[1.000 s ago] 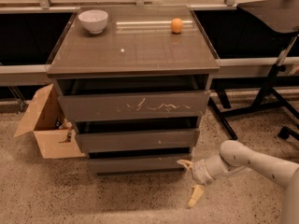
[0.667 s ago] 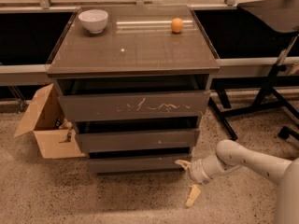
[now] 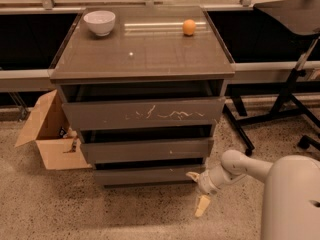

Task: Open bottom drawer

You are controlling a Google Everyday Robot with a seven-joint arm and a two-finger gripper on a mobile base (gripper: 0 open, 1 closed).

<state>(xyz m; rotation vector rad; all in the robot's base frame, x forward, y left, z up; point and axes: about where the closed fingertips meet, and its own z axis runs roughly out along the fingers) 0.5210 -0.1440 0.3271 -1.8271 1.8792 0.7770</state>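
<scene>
1. Cabinet (image 3: pixel 142 59): grey-brown, three handleless drawers stacked under a glossy top surface, standing on a speckled floor (image 3: pixel 100 214).
2. Robot arm (image 3: pixel 250 166): white, reaching in from the cabinet's lower right. Its bulky near part fills the corner below and to the right of the cabinet.
3. Black stand (image 3: pixel 295 14): flat top on a post with spreading legs, to the right of the cabinet and apart from it.
4. Cardboard box (image 3: pixel 47 134): flaps open, on the floor just beside the cabinet's left side (contents too small to tell).
5. Top drawer (image 3: pixel 142 115): the tallest front in the cabinet, marked with white scratches.
6. Middle drawer (image 3: pixel 147 150): directly under the top one, with one white speck.
7. Bottom drawer (image 3: pixel 147 175): the lowest front in the cabinet, shallow and plain, just above the floor, with a dark gap over it.
8. Bowl (image 3: pixel 99 22): white, at the back left of the cabinet's surface.
9. Gripper (image 3: pixel 198 191): at the cabinet's lower right corner. The jaws are spread wide with nothing between them, the upper one close to the right end of the bottom drawer and the lower one pointing at the floor.
10. Orange (image 3: pixel 189 27): at the back right of the cabinet's surface, well apart from the bowl.
</scene>
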